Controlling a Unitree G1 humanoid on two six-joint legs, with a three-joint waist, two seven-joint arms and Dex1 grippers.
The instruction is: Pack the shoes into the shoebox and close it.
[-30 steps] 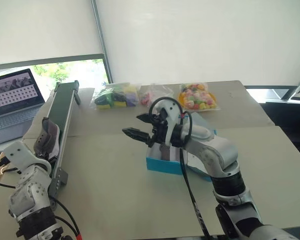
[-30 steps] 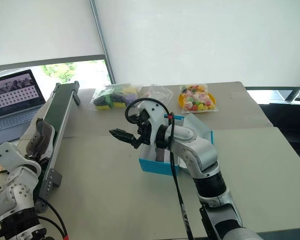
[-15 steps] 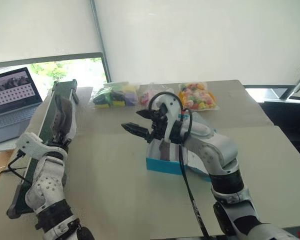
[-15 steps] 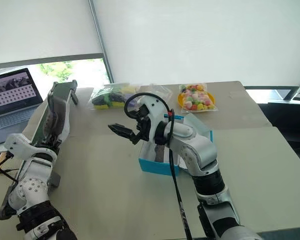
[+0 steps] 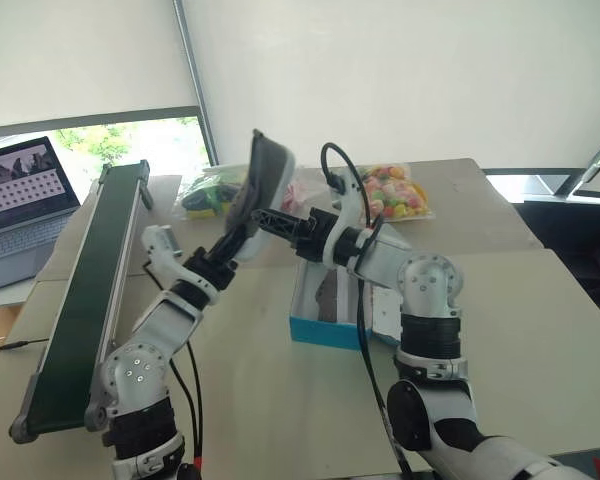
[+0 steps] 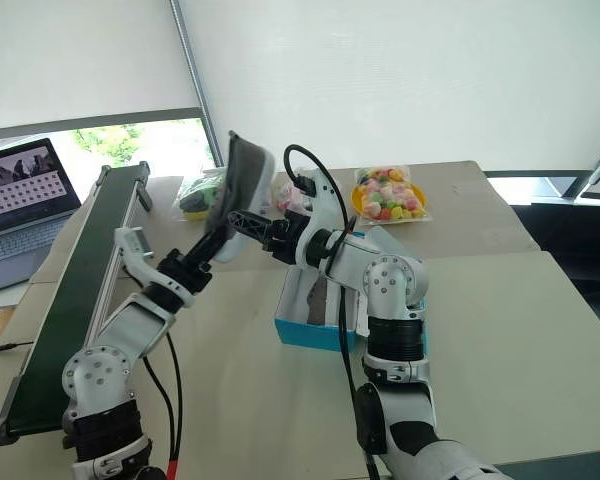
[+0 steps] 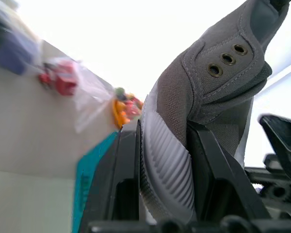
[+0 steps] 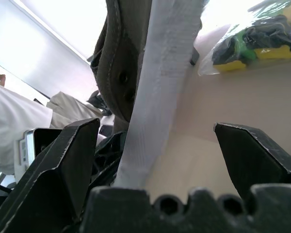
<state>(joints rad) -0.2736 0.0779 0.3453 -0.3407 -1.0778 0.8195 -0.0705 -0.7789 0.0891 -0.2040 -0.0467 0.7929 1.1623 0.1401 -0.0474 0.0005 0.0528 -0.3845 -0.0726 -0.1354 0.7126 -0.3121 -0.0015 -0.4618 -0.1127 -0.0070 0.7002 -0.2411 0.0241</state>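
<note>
My left gripper [image 5: 236,236] is shut on the toe end of a grey canvas shoe [image 5: 261,172] with a pale ribbed sole and holds it upright in the air, left of the shoebox. In the left wrist view its black fingers [image 7: 122,180] clamp the shoe [image 7: 218,63]. My right gripper [image 5: 266,222] stands open, pointing at the shoe from the right, with the shoe [image 8: 155,73] just beyond its spread fingers. The turquoise shoebox [image 5: 325,327] sits open on the table below my right arm. A dark grey shape [image 6: 317,300] lies inside it, partly hidden.
A long green conveyor belt [image 5: 80,290] runs along the table's left side, and a laptop [image 5: 20,195] stands beyond it. Clear bags of colourful items [image 5: 395,192] lie at the back, behind the box. A person in white [image 8: 9,126] shows in the right wrist view.
My left arm has swung up and to the right from the conveyor, carrying the shoe in front of my right gripper. The right gripper rolled, edged forward, and stayed open.
</note>
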